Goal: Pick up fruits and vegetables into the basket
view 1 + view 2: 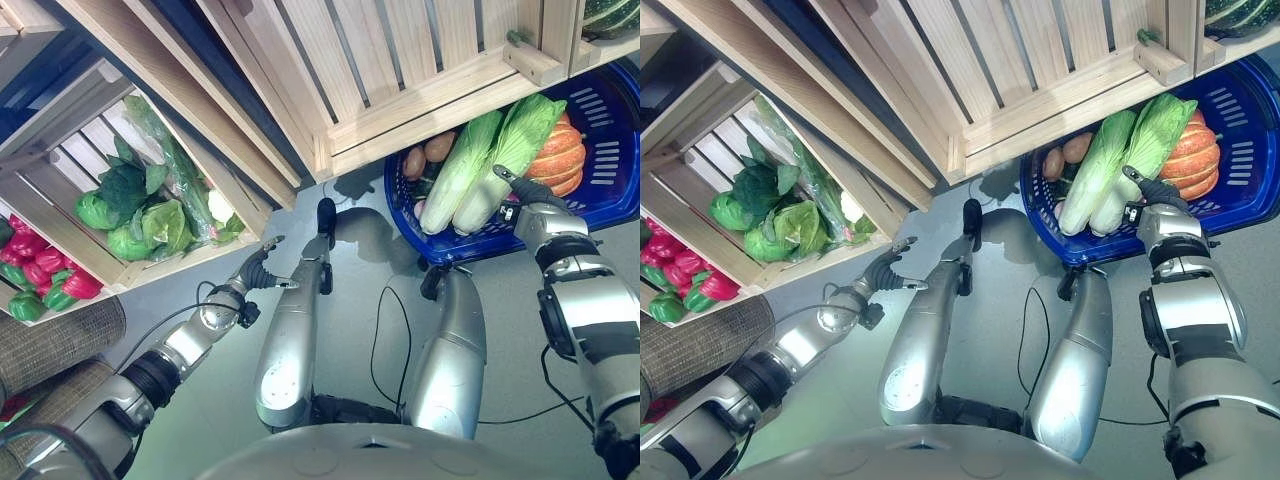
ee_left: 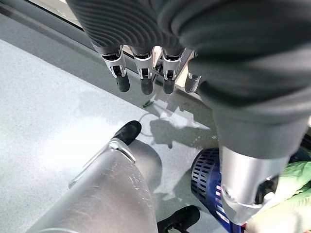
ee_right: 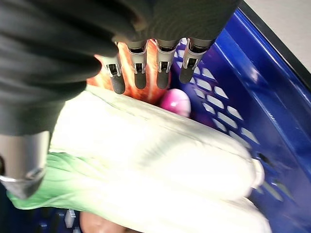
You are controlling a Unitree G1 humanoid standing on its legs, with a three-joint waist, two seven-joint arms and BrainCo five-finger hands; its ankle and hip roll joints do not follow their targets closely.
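Left eye view, basket: the blue basket sits on the floor under the wooden crates. In it lie two long cabbages, an orange pumpkin and brown potatoes.
Left eye view, right hand: the right hand is over the basket, just above the cabbages, close to the pumpkin.
Left eye view, left hand: the left hand is well away from the basket, low by the crate that holds green cabbages.
Right eye view: the same things, seen from a little to the side. Nothing is in the left hand.
Left wrist view: the left hand's fingers hang straight and loose over the grey floor. The hand is wide and holds nothing. A bit of the basket shows far off.
Right wrist view: the right hand's fingers are straight, spread above the cabbages in the basket. They hold nothing. A small pink round thing lies next to the pumpkin, inside the basket.
How far: I think a good part is done, since the basket is filling up. The greens and peppers in the crates are not yet in the basket.
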